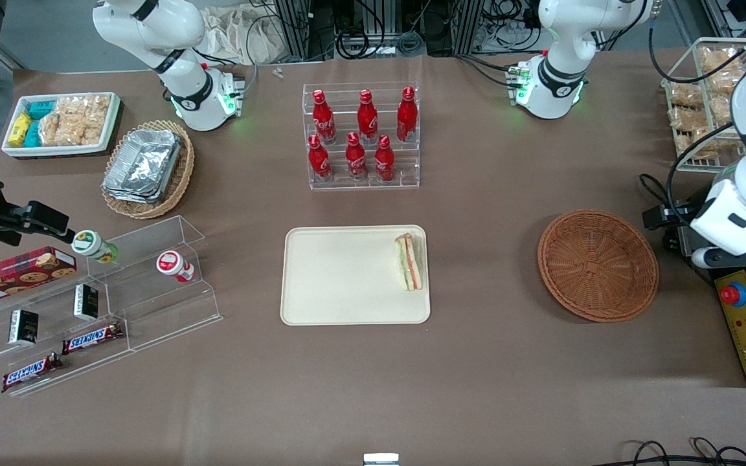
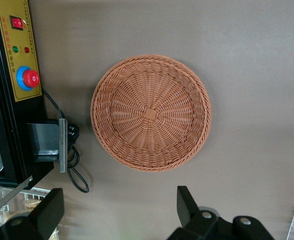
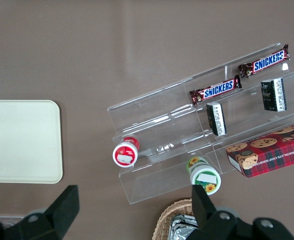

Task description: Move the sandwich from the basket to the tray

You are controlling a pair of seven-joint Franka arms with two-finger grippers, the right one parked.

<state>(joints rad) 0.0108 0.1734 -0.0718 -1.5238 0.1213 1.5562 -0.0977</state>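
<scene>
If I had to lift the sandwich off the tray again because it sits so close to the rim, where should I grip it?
Come from above and pinch the sandwich across its two flat bread faces, mid-length, since it stands on edge on the tray with the filling layers facing up. The gripper, open, is above the table beside the empty basket.

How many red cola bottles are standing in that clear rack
6. Rack upper step: bottles at. Lower step, nearer the camera. None seem hidden. The left gripper hangs open over the empty basket.
</scene>
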